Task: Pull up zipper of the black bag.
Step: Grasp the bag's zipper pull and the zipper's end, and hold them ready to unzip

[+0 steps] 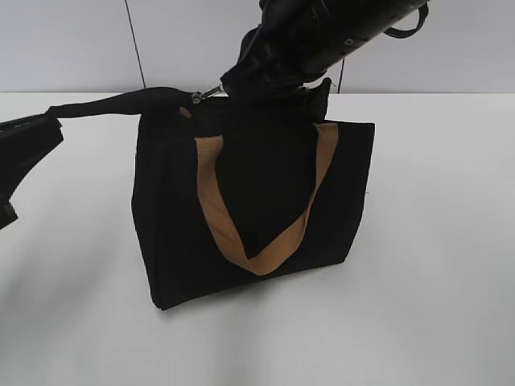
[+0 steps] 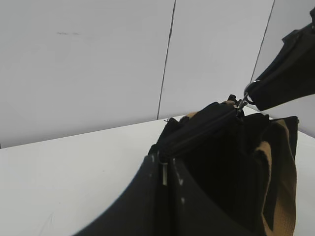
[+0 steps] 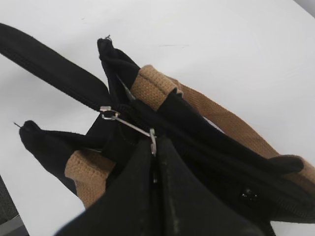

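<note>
The black bag (image 1: 265,185) stands upright on the table, its front tan handle (image 1: 216,209) hanging down in a V. A black strip (image 1: 113,102) at the end of the zipper stretches left from the bag's top. My left gripper (image 1: 52,121) is shut on that strip, as the left wrist view (image 2: 165,167) shows. My right gripper (image 1: 229,87) comes in from above at the bag's top. It is shut on the silver zipper pull (image 1: 208,93), as the right wrist view (image 3: 153,147) shows, with the pull (image 3: 133,127) drawn taut from the slider (image 3: 109,114).
The white table (image 1: 434,305) lies around the bag, with a pale wall (image 1: 72,40) behind it. The right arm (image 1: 338,24) reaches in over the bag from the top right. Both tan handles (image 3: 152,88) flank the zipper line.
</note>
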`<state>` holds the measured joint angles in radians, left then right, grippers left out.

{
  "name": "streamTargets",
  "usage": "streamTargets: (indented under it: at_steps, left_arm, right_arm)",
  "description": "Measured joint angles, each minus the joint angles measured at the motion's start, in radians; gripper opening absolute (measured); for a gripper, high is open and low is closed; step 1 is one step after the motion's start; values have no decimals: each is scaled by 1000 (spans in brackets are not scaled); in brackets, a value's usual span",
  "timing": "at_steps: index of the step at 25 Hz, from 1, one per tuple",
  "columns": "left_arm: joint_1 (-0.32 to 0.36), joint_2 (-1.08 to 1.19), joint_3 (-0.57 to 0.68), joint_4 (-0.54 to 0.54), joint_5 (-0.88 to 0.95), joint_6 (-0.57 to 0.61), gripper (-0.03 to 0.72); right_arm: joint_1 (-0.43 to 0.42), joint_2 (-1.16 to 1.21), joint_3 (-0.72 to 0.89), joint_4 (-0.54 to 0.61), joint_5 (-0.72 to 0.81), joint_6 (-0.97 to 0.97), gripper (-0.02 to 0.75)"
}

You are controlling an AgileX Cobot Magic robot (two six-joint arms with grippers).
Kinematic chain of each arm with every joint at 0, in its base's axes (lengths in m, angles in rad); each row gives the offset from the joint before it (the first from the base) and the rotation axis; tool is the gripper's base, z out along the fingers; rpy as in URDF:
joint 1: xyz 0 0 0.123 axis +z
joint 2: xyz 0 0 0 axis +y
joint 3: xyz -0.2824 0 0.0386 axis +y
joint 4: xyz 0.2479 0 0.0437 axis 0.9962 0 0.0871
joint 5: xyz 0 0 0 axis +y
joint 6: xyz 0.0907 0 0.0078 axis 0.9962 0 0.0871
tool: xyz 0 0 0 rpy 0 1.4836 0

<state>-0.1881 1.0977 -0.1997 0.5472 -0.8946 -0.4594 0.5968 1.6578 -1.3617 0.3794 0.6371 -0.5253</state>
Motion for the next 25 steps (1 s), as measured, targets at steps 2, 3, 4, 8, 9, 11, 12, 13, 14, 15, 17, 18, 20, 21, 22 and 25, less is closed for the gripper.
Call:
streamTargets:
  at_steps: [2,3,4,8,9,11,12,13,14,15,17,18,20,21,22,25]
  left_arm:
    - [0,-1,0,-6,0,1,9]
    - [0,-1,-1,-9,0,2,9]
    - [0,-1,-1,-11,0,2,9]
    - [-1,-1,-1,-16,4,2,8]
    - [-1,-1,-1,-16,4,2,8]
    - [-3,-1,-1,-16,6,2,8]
    - [-3,-1,-1,-16,10,2,8]
    - [-3,-1,-1,-16,15,2,8]
    - [-3,-2,-1,-24,25,2,8]
    - [-3,-3,-1,-37,35,2,6]
    - [-3,-5,-1,-43,45,2,6]
    - [-3,-5,-1,-44,46,2,6]
    - [-3,-5,-1,-44,46,2,6]
    - [-3,-5,-1,-44,46,2,6]
    - [-3,-5,-1,-44,46,2,6]
    - [-3,-5,-1,-42,46,2,6]
  right_arm:
    - [-4,2,-7,-7,19,4,-15]
    - [-9,3,-8,-9,30,5,-15]
    - [-16,4,-8,-16,37,10,-15]
    - [-27,5,-10,-37,54,19,-15]
    - [-27,5,-10,-40,55,19,-15]
    - [-27,5,-10,-45,59,21,-15]
    - [-27,5,-10,-48,59,20,-15]
    - [-27,5,-10,-53,60,21,-15]
    - [-30,5,-10,-73,62,27,-15]
    - [-35,5,-12,-98,64,35,-15]
    - [-39,5,-18,-137,77,53,-15]
    - [-39,5,-28,-145,83,58,-15]
    - [-39,8,-51,-150,97,63,-15]
    - [-39,9,-64,-151,102,64,-15]
    - [-39,10,-74,-154,108,64,-15]
    - [-39,12,-90,-166,134,69,-15]
